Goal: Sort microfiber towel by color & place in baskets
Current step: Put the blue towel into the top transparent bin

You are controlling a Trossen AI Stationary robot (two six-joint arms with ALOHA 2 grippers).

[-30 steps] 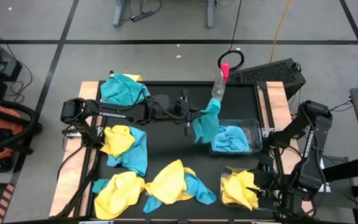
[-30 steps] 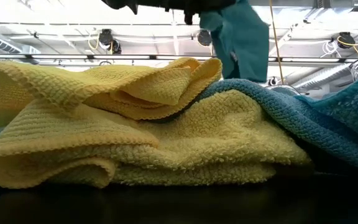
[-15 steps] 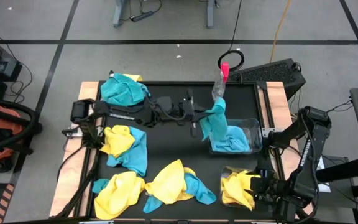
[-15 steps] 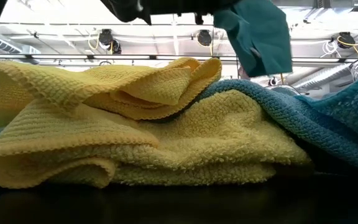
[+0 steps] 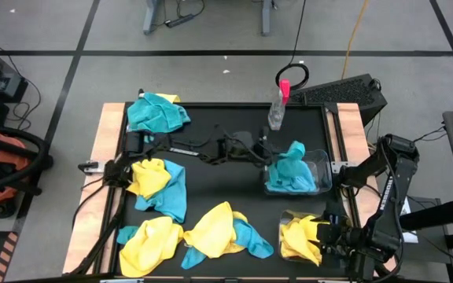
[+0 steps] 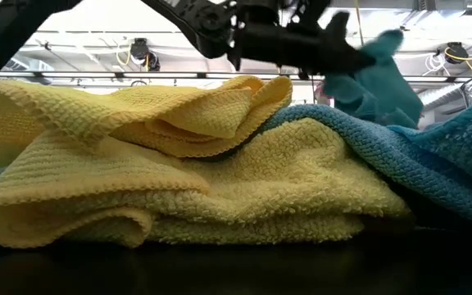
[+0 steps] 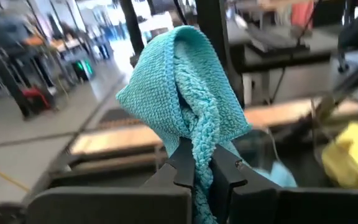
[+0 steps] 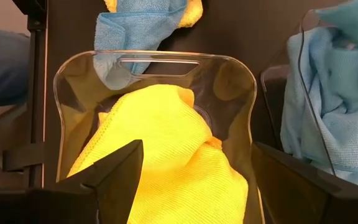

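Observation:
My left gripper (image 5: pixel 267 156) reaches across the table from the left and is shut on a teal towel (image 5: pixel 293 155). That towel bunches over the far clear basket (image 5: pixel 321 167), which holds light blue towels (image 5: pixel 289 181). In the low view the left gripper (image 6: pixel 318 45) shows up high with the teal towel (image 6: pixel 377 78) beyond it. My right gripper (image 8: pixel 197 186) hovers open over the near clear basket (image 8: pixel 157 56), which holds a yellow towel (image 8: pixel 160 143). In the high view that near basket (image 5: pixel 289 216) is at the table's right near corner. My left gripper pinches a bunched fold of the teal towel (image 7: pixel 202 163) between its two fingers (image 7: pixel 182 169), reaching about level from the table's left. The towel's loose part (image 7: pixel 188 87) humps up past the fingertips. Its lower part appears to lie on the light blue towels in the far basket.
Loose towels lie on the dark mat: a teal one (image 5: pixel 156 114) at the far left, and yellow and teal pairs (image 5: pixel 160 185), (image 5: pixel 152 240), (image 5: pixel 222 232) along the left and near side. A clear spray bottle with a pink top (image 5: pixel 277 110) stands just beyond the far basket.
My left gripper has moved toward the table's right edge and down, tipping closer to level, still shut on the teal towel. The towel, which hung below the fingers left of the far basket, is now bunched over that basket on the light blue towels.

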